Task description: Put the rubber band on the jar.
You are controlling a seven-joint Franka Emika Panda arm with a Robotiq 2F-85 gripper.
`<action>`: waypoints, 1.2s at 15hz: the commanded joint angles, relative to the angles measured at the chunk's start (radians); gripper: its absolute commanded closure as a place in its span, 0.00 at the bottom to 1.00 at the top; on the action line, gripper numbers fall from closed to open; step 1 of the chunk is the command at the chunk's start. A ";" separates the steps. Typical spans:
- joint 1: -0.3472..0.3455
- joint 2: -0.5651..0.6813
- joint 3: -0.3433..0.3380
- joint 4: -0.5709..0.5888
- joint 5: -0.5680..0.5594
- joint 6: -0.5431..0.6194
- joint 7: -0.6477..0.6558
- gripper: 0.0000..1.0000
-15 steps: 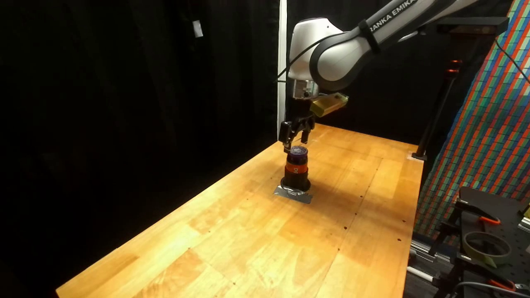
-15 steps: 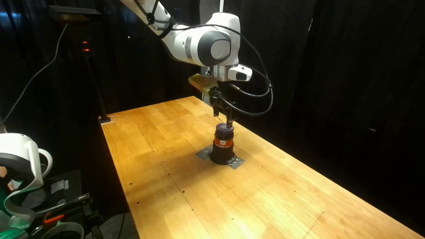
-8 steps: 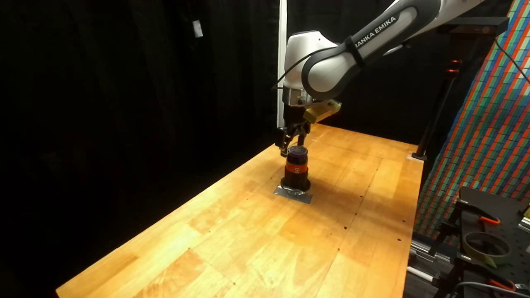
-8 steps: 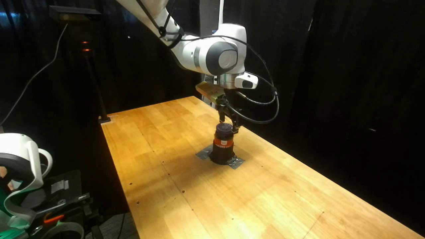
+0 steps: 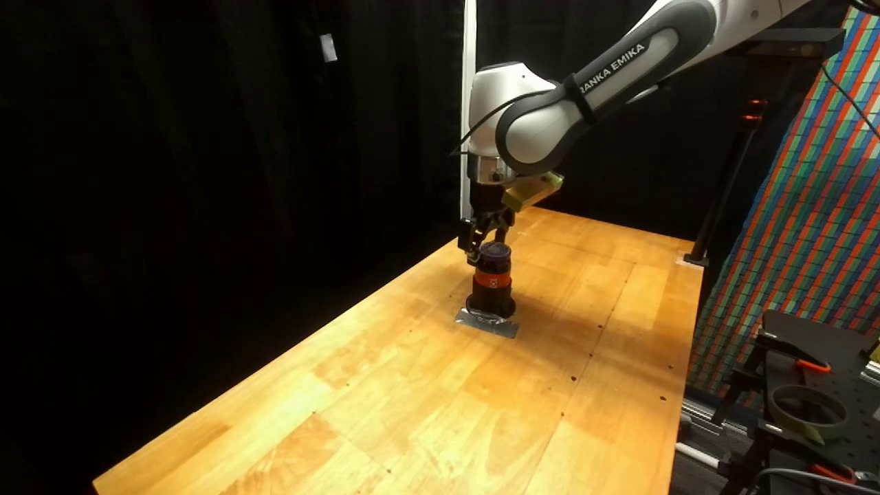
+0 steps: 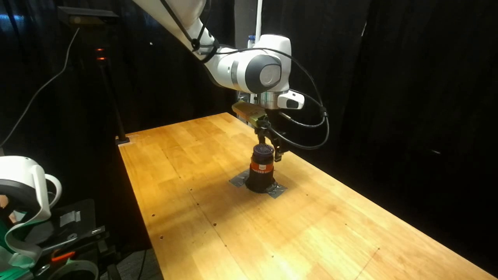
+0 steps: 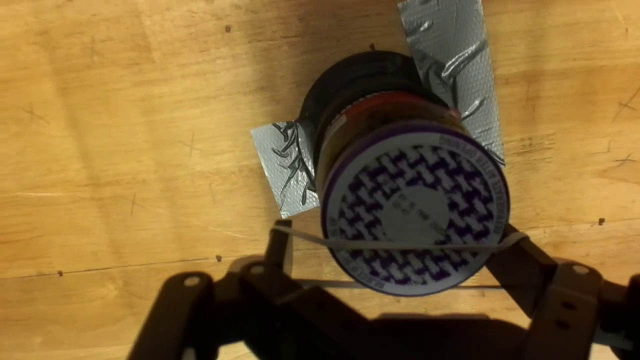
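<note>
The jar (image 5: 493,280) stands upright in a black taped-down base, with a purple-patterned lid and an orange-red label. It shows in both exterior views (image 6: 262,167) and from above in the wrist view (image 7: 415,210). My gripper (image 7: 398,229) is open, with its fingers on either side of the lid. In an exterior view my gripper (image 5: 487,249) is low behind the jar top. A pale rubber band (image 7: 390,245) is stretched around both fingers. One strand crosses over the lid; the other passes past the lid's lower edge, partly hidden by it. Whether that strand touches the jar, I cannot tell.
Grey tape strips (image 6: 277,190) hold the black base (image 6: 260,182) to the wooden table (image 6: 311,233). A black post (image 5: 722,185) stands at the table's far corner. A dark side cart (image 5: 818,344) with a tape roll (image 5: 808,409) is beside the table.
My gripper has come down from above the jar to lid height and shifted toward the table's long edge by the dark curtain. The jar has stayed in place. The fingers remain open.
</note>
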 commanded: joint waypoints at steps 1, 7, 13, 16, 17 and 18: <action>0.007 -0.001 -0.013 0.032 0.002 -0.122 -0.024 0.00; -0.012 -0.058 -0.007 -0.012 0.015 -0.225 -0.041 0.00; -0.044 -0.067 0.012 -0.058 0.071 -0.249 -0.124 0.00; -0.066 -0.074 0.019 -0.096 0.098 -0.229 -0.174 0.00; -0.070 -0.077 0.018 -0.108 0.101 -0.222 -0.183 0.00; -0.076 -0.081 0.019 -0.124 0.107 -0.203 -0.196 0.00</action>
